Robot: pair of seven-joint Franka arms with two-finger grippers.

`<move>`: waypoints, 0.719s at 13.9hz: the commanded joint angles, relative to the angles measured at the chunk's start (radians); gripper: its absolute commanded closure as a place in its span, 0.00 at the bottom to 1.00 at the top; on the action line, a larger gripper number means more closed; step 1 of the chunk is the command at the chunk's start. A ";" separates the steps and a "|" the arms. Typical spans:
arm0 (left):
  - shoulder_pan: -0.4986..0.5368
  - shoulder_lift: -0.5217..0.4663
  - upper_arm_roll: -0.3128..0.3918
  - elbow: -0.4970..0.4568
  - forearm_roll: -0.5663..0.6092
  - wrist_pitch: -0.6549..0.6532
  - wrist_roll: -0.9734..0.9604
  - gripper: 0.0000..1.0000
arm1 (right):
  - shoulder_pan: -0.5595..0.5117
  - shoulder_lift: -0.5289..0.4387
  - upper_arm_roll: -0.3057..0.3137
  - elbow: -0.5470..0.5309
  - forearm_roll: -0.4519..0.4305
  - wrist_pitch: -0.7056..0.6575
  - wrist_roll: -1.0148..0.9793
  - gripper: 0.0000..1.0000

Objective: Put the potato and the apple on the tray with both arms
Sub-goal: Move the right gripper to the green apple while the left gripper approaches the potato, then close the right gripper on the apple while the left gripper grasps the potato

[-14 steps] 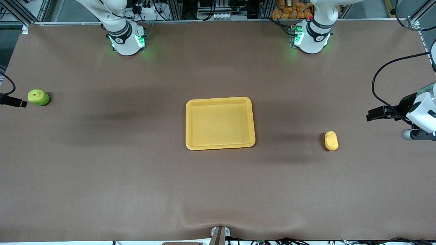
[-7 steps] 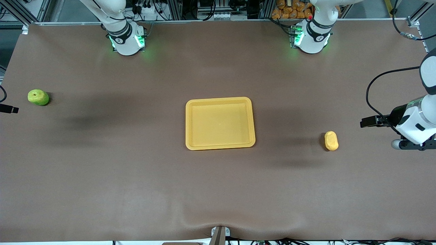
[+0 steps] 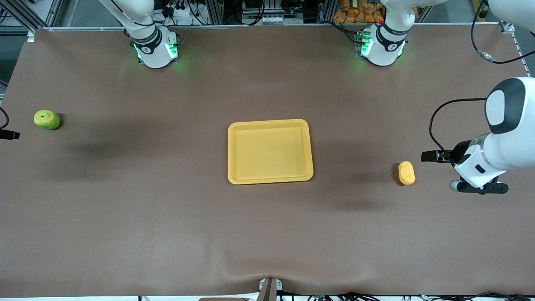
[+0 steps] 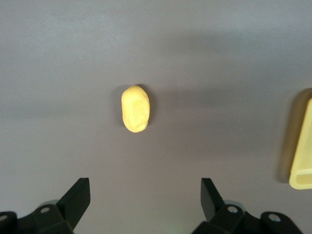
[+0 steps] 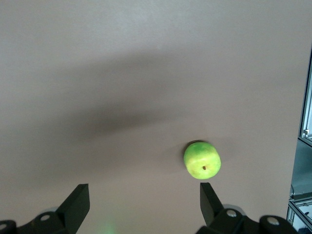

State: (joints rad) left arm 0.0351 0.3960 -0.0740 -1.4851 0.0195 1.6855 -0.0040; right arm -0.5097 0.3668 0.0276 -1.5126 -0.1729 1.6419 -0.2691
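Both grippers, left gripper (image 4: 145, 195) over potato (image 4: 135, 108), right gripper (image 5: 145, 202) near apple (image 5: 202, 160), gape wide

tray (image 3: 270, 151) mid-table, between apple (image 3: 47, 119) at right arm's end and potato (image 3: 406, 173)

High front camera faces robots; wrist cameras look down.

The left gripper (image 4: 145, 195) has moved in from the table's end toward the potato (image 4: 135, 108), and its wide-spread fingers (image 4: 78, 196) now stand up in the air near it. The right gripper (image 5: 144, 197) has drawn back a little from the apple (image 5: 202, 160), fingers (image 5: 77, 199) apart.
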 commanded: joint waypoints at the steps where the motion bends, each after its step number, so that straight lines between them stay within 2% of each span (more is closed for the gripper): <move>1: 0.025 0.047 0.006 0.025 -0.009 -0.004 -0.002 0.00 | -0.052 0.021 0.018 -0.001 -0.017 0.019 -0.027 0.00; 5: 0.123 0.050 0.008 0.023 -0.051 0.002 0.004 0.00 | -0.118 0.055 0.020 -0.032 -0.016 0.088 -0.114 0.00; 10: 0.081 0.115 0.006 -0.001 -0.039 0.095 0.002 0.00 | -0.168 0.072 0.018 -0.089 -0.016 0.134 -0.140 0.00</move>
State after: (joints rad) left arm 0.1321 0.4823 -0.0693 -1.4826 -0.0069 1.7364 0.0035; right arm -0.6493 0.4462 0.0266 -1.5754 -0.1733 1.7600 -0.3988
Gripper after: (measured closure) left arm 0.000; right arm 0.000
